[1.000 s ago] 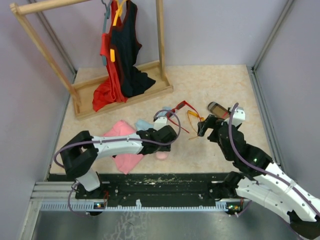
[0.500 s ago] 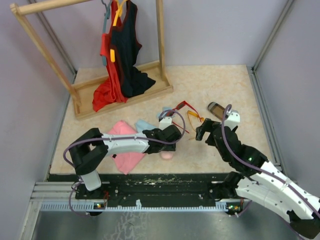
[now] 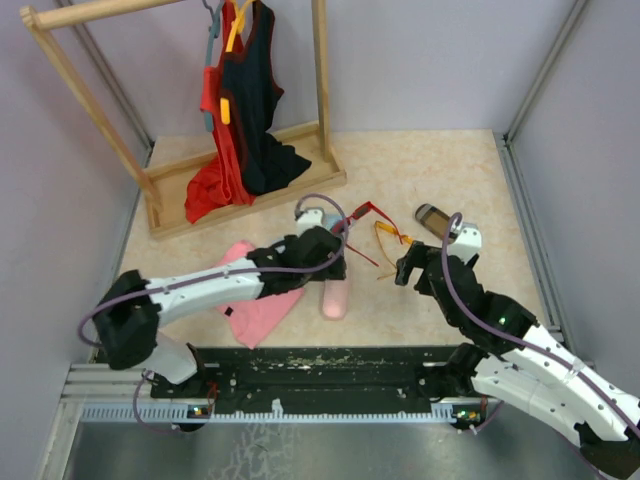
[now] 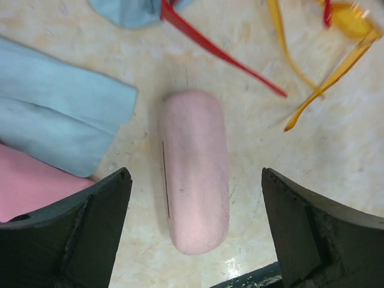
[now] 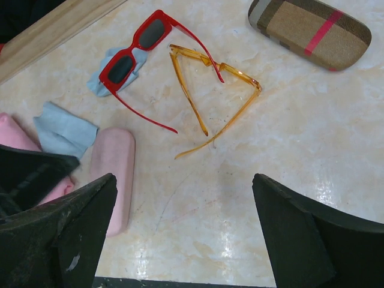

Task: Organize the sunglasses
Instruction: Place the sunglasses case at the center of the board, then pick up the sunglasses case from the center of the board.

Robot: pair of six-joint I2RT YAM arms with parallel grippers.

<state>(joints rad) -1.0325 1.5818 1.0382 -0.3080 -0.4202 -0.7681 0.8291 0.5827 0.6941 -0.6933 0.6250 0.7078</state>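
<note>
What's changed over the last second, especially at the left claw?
The left claw opened wider and pulled back toward the far side, leaving the pink case lying free. The right claw stayed open, dipping slightly toward the near edge. The red sunglasses, orange sunglasses and brown case did not move.

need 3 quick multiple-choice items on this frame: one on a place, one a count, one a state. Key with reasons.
1. In the top view, the brown striped case lies:
A. left of the pink case
B. right of the orange sunglasses
C. at the table's near edge

2. Glasses cases in view:
A. one
B. two
C. three

3. The pink case is:
A. open
B. gripped
C. closed, lying free

Key:
1. B, it sits further right than that pair.
2. B, only the pink and the brown one show.
3. C, its seam is shut and the left gripper is open, fingers clear of it on both sides.
</note>
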